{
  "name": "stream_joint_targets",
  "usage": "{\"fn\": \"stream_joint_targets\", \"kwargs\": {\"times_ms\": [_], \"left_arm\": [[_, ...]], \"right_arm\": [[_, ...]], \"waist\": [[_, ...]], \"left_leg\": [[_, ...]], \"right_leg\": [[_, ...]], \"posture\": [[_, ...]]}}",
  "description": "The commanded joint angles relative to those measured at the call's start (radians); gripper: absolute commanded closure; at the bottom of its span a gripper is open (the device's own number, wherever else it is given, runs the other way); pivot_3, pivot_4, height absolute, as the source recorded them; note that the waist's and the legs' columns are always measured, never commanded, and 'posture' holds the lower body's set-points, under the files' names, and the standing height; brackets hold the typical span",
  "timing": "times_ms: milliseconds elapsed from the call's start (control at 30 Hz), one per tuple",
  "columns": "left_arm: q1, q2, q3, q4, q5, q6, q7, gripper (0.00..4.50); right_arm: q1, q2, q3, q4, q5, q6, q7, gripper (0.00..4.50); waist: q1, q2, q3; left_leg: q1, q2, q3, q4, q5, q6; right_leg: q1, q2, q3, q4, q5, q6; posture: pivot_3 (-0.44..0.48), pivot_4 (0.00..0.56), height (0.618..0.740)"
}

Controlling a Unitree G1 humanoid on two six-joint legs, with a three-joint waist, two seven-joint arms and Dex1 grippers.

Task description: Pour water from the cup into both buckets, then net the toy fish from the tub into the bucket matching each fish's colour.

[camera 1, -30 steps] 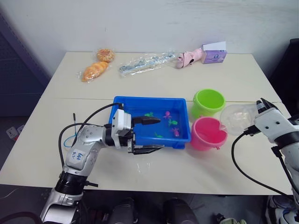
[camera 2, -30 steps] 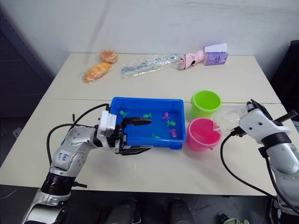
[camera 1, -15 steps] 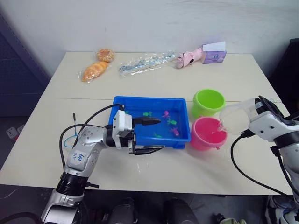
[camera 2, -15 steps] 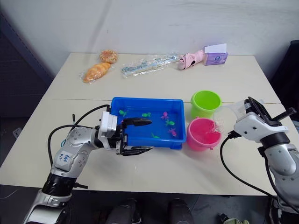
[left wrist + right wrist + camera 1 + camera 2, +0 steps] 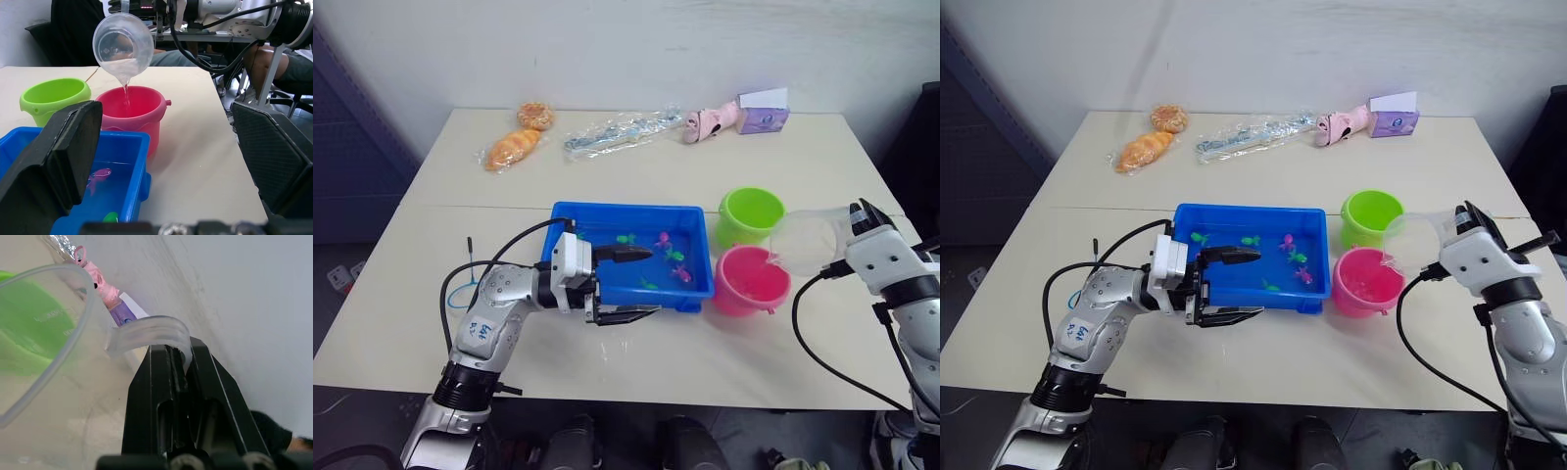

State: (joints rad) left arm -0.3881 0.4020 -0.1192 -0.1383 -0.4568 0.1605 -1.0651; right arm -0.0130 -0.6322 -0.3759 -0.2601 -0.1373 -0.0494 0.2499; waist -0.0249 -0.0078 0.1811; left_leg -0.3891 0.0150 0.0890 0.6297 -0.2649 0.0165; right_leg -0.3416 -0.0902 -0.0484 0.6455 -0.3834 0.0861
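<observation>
Pouring from the cup (image 5: pixel 123 47), with the right gripper (image 5: pixel 177 363) clamped on its handle and the spout tipped over the pink bucket (image 5: pixel 750 279), a thin stream falling in. Just beyond, toward the table's far side, stands the green bucket (image 5: pixel 750 214), probably next for water: calls for swinging the spout across without spilling. Waiting with fingers spread and nothing held, the left gripper (image 5: pixel 633 284) hovers at the tub's (image 5: pixel 570 216) near edge, toy fish (image 5: pixel 681 276) just ahead. Shows handwriting on the left forearm, unreadable.
</observation>
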Motion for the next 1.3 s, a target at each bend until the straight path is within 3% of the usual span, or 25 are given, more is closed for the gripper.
{"fn": "stream_joint_targets", "kwargs": {"times_ms": [33,300,433,633,967,1300], "left_arm": [[-0.008,0.001,0.009,-0.002,0.006,-0.02,0.004,0.0],[-0.007,0.006,0.03,0.002,-0.006,-0.012,0.014,0.0],[-0.024,-0.016,0.064,0.004,-0.045,0.024,0.057,0.0],[-0.061,-0.048,0.098,0.018,-0.061,0.049,0.111,0.0],[-0.07,-0.075,0.112,0.019,-0.044,0.101,0.203,0.0],[-0.084,-0.105,0.122,0.029,-0.024,0.098,0.293,0.0]], "right_arm": [[-0.017,0.051,-0.086,-0.052,0.18,0.111,0.021,4.45],[-0.067,0.115,-0.191,-0.157,0.479,0.444,-0.009,4.45],[-0.151,0.084,-0.21,-0.143,0.485,0.561,-0.078,4.45],[-0.274,-0.03,-0.128,-0.093,0.418,0.774,-0.134,4.45],[-0.473,-0.154,0.124,0.154,0.182,0.668,-0.137,4.45],[-0.556,-0.198,0.312,0.32,-0.039,0.456,-0.131,4.45]], "waist": [[0.0,0.0,0.0],[-0.003,0.0,0.0],[-0.002,0.0,0.0],[0.0,0.0,0.0],[-0.002,0.0,0.0],[-0.001,0.0,0.0]], "left_leg": [[0.0,0.0,0.0,0.0,0.0,0.0],[0.0,0.0,0.0,0.0,0.0,0.0],[0.0,0.0,0.0,0.0,0.0,0.0],[-0.001,0.0,-0.001,0.0,0.0,0.001],[-0.002,0.0,0.001,0.0,0.001,0.001],[-0.002,0.0,0.001,0.0,0.001,0.001]], "right_leg": [[0.0,0.0,0.0,0.0,0.0,0.0],[0.0,0.0,0.0,0.0,0.0,0.0],[-0.001,0.0,0.0,0.001,0.0,0.0],[-0.001,0.0,0.0,0.0,0.0,0.0],[-0.002,0.0,0.0,0.0,0.0,0.0],[-0.002,0.0,0.0,0.0,0.0,0.0]], "posture": [[0.0,0.15,0.74],[0.0,0.15,0.74],[0.0,0.15,0.74],[0.0,0.15,0.74],[0.0,0.15,0.74],[0.0,0.15,0.74]]}}
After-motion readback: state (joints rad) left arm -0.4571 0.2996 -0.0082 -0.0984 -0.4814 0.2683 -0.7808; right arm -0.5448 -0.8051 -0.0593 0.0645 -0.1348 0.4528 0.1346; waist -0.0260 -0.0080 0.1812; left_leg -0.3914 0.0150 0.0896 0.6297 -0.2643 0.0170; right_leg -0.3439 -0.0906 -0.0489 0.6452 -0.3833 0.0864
